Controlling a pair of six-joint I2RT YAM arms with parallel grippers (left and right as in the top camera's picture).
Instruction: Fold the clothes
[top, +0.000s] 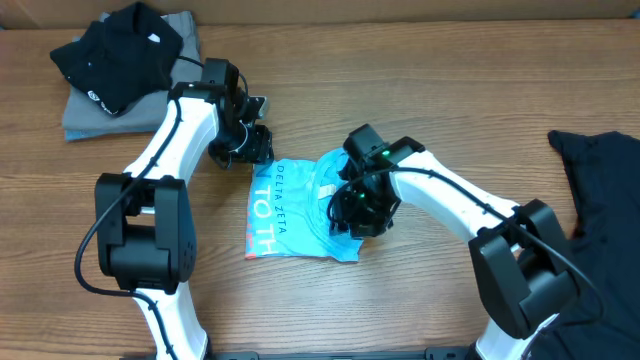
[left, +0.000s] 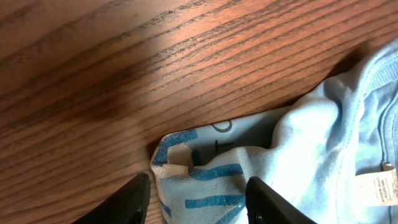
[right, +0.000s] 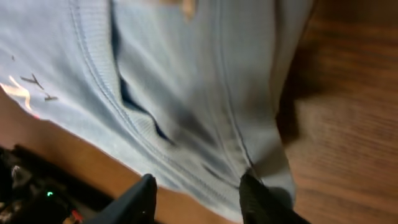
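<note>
The light blue T-shirt (top: 285, 215) lies folded into a small packet at the middle of the table, its blue lettering facing up. My left gripper (top: 254, 147) hovers at the packet's far left corner. In the left wrist view the left gripper (left: 198, 202) is open, and the printed corner of the shirt (left: 211, 180) lies loose between the fingers. My right gripper (top: 352, 212) is over the packet's right side. There the right gripper (right: 199, 199) is open, its fingers apart above the shirt's seamed edge (right: 186, 106), pinching nothing.
A black garment (top: 118, 48) sits on a folded grey one (top: 80, 115) at the back left corner. Another dark garment (top: 600, 185) lies spread at the right edge. Bare wood (left: 124, 74) surrounds the shirt.
</note>
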